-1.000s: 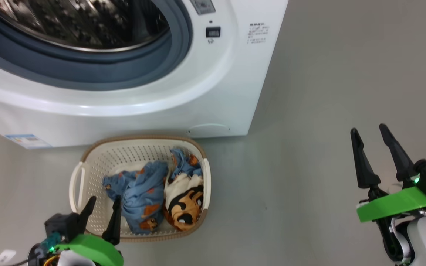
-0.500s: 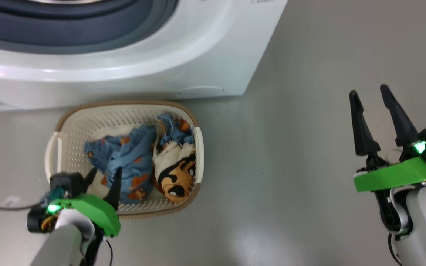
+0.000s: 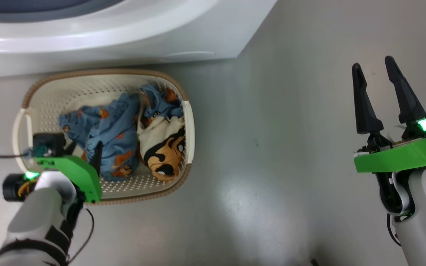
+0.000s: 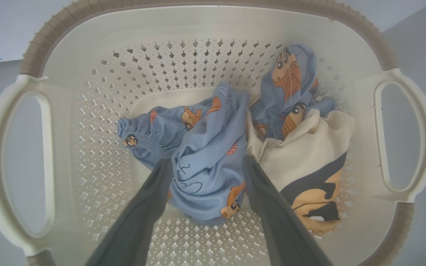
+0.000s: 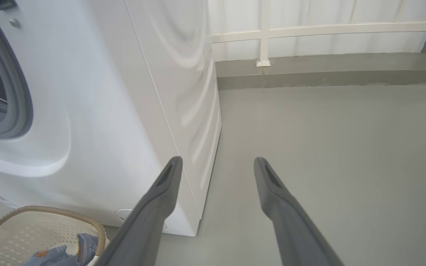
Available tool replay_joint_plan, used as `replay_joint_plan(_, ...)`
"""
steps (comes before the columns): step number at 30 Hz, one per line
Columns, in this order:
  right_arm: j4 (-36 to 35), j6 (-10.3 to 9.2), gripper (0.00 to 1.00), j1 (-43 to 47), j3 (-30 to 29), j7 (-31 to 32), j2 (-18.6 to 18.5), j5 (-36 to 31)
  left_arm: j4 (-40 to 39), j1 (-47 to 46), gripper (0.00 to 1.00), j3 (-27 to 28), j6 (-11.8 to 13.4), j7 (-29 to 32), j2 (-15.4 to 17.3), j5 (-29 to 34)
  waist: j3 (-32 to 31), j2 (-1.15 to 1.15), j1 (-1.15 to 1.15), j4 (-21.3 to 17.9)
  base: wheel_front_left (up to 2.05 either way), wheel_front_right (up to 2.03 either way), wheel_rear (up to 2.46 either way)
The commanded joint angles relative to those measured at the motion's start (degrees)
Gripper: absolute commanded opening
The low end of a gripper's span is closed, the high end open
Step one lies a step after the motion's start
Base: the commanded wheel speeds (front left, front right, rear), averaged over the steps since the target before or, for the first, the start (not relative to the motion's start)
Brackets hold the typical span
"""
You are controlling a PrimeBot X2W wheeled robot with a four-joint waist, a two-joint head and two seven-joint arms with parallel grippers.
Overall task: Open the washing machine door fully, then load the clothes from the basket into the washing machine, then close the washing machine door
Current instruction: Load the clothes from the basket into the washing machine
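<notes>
The left pincer point(image 4: 207, 160) was dropping towards the basket point(image 4: 213, 22) before the washing machine point(image 3: 124, 40), spread above the blue clothes point(image 4: 202, 136), so a grab seemed next; the right pincer point(image 3: 372, 62) hung spread, empty.

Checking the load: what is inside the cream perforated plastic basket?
Light blue garments with orange-brown prints and a cream garment with a black-and-orange cartoon print lie in the cream plastic basket. Anything beneath them is covered.

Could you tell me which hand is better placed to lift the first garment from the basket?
The left hand: its open fingers hover above the blue garment inside the basket. The right hand hangs open over the floor, off to the basket's side.
</notes>
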Motion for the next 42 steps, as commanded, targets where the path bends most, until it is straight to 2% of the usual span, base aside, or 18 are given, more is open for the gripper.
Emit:
replay_joint_plan(1, -1.64, 0.31, 1.00, 0.25, 0.92, -0.46, -0.07, -1.24, 0.05, -0.46, 1.00, 0.90, 0.43, 0.35, 2.88, 0.22, 2.54, 0.00, -0.01, -0.94, 0.00, 0.00, 0.00)
replay_joint_plan(17, -4.28, 0.31, 1.00, -2.13, 1.49, -0.46, -0.11, -1.79, 0.75, -5.60, 1.00, -0.47, 1.91, 7.32, 5.72, 0.06, 9.44, 0.00, -0.01, -2.63, 0.00, 0.00, 0.00)
replay_joint_plan(31, -6.02, 0.31, 1.00, -2.55, 2.63, -0.46, 0.45, -2.18, 0.79, -8.46, 1.00, -1.42, 3.22, 9.11, 7.10, -0.07, 12.81, 0.00, -0.01, -3.65, 0.00, 0.00, 0.00)
replay_joint_plan(38, -6.27, 0.31, 1.00, -2.43, 3.04, -0.46, 0.52, -2.14, 0.80, -8.95, 1.00, -2.04, 1.78, 9.89, 6.65, -0.71, 13.20, 0.00, -0.01, -3.97, 0.00, 0.00, 0.00)
replay_joint_plan(39, -6.23, 0.31, 1.00, -2.48, 3.07, -0.46, 0.55, -2.12, 0.80, -8.95, 0.88, -2.14, 1.54, 9.88, 6.45, -0.83, 13.13, 0.00, -0.01, -4.00, 0.00, 0.00, 0.00)
replay_joint_plan(40, -6.21, 0.31, 1.00, -2.52, 3.13, -0.46, 0.58, -2.13, 0.80, -8.90, 0.45, -2.19, 1.41, 9.84, 6.37, -0.96, 13.02, 0.00, -0.01, -4.05, 0.00, 0.00, 0.00)
replay_joint_plan(42, -6.20, 0.31, 1.00, -2.57, 3.23, -0.46, 0.59, -2.18, 0.80, -8.69, 0.00, -2.45, 1.12, 10.12, 5.90, -1.15, 12.75, 0.00, -0.01, -4.07, 0.00, 0.00, 0.00)
